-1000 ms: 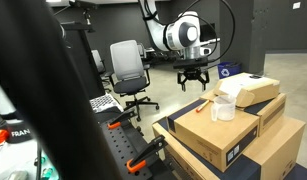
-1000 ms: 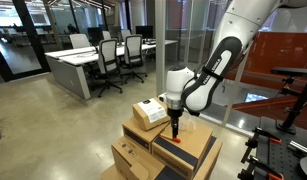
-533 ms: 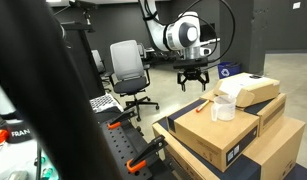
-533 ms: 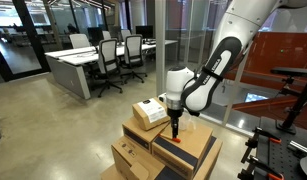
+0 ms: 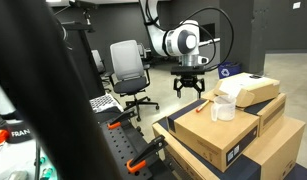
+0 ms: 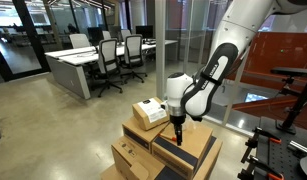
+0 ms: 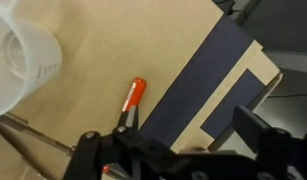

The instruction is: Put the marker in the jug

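On top of the cardboard box, the orange-red marker lies flat below the wide-open, empty end effector, its long axis roughly crosswise to the jaws' closing line, with the translucent jug near.

in an exterior view: dim, dark walls, black out-of-focus foreground frame fills the left | in an exterior view: bright, ceiling lights, reflections on glass wall, sheen on floor | wrist view: soft focus, jug blown-out white, bottom edge dark and blurred
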You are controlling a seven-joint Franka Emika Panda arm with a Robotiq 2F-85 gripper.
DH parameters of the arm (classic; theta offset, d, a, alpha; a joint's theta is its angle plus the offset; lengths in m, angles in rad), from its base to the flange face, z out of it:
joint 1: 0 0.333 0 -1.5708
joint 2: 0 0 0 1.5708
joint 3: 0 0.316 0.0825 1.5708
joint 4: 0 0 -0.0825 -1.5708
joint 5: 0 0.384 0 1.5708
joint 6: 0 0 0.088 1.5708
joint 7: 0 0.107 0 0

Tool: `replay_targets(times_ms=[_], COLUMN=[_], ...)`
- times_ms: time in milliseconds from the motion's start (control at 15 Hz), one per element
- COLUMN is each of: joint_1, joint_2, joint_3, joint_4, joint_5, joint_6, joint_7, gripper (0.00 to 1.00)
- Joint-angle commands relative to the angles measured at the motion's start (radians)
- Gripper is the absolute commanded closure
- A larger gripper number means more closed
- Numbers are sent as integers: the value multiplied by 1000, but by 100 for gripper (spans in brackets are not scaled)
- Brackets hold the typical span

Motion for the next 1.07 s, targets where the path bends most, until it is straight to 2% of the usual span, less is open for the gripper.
replay_targets(times_ms=[0, 467, 1000], joint_1=[-35, -34, 0], joint_2=[15, 3, 10], joint_3=[31, 9, -30], joint_4=[-3, -45, -27], joint_5=[33, 36, 42], joint_6=[-11, -2, -12], joint_7=[-49, -8, 84], gripper=[0, 0, 0])
